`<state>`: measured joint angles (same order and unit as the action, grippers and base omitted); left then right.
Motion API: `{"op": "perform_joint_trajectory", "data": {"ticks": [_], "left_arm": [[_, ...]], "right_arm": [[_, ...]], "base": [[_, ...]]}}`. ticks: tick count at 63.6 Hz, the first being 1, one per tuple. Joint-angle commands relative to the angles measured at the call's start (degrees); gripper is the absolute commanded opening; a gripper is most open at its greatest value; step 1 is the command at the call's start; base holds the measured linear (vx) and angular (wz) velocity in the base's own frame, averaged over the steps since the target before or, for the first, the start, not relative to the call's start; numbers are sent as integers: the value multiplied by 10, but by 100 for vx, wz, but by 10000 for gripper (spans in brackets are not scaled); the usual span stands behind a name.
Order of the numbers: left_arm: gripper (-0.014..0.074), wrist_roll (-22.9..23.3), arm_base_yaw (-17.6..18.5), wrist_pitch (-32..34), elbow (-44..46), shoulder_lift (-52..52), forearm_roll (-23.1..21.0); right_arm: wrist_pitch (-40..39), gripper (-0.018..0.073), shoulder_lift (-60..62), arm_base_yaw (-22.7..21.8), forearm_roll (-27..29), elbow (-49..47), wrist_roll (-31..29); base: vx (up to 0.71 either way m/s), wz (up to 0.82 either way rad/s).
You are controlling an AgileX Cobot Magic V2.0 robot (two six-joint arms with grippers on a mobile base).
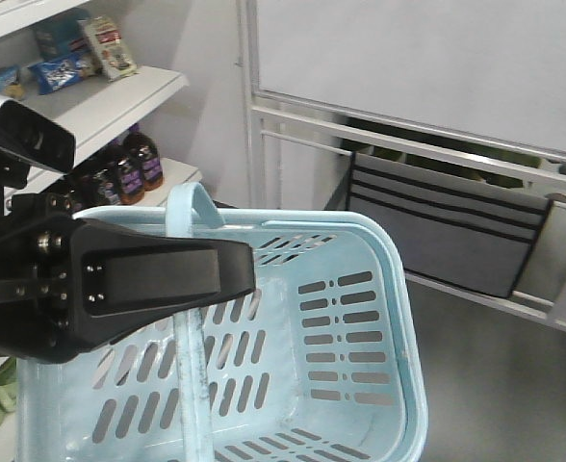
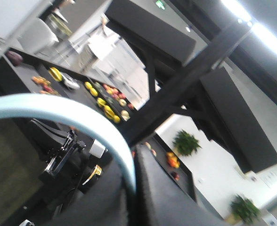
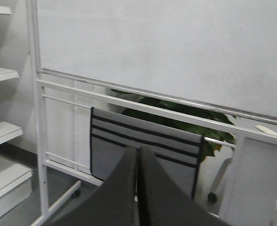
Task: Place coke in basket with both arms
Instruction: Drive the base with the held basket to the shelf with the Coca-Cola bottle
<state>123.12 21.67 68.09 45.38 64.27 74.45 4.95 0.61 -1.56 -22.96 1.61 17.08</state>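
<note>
The light blue basket point(image 1: 384, 255) fills the lower front view, hanging tilted by its pale blue handle point(image 1: 189, 207). My left gripper point(image 1: 216, 274), a black wedge with a silver-grey camera block point(image 1: 23, 135) above it, is shut on that handle. In the left wrist view the handle point(image 2: 82, 117) arcs down between the two black fingers point(image 2: 167, 197) of the left gripper point(image 2: 133, 165). My right gripper point(image 3: 138, 155) is shut with nothing between its fingers and points at a whiteboard. The coke is out of view; only the basket's bare slotted inside shows.
White shelves at the left carry dark bottles point(image 1: 134, 168) and snack boxes point(image 1: 110, 48). A white-framed whiteboard point(image 1: 408, 125) stands behind the basket, with a grey chair back with black stripes point(image 3: 143, 141) and a green plant point(image 3: 185, 115) behind its rails.
</note>
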Motion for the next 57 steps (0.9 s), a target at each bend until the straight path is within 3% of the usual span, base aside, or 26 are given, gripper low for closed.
{"op": "perform_joint_trajectory", "data": {"ticks": [1,57], "left_arm": [[-6,-3,1,62,20,-13,-53],[-6,-3,1,62,20,-13,-53]], "right_arm": [[-39,-5,7,-1,-6,4,-3],[-39,-5,7,-1,-6,4,-3]], "base": [[15,60],[12,56]]}}
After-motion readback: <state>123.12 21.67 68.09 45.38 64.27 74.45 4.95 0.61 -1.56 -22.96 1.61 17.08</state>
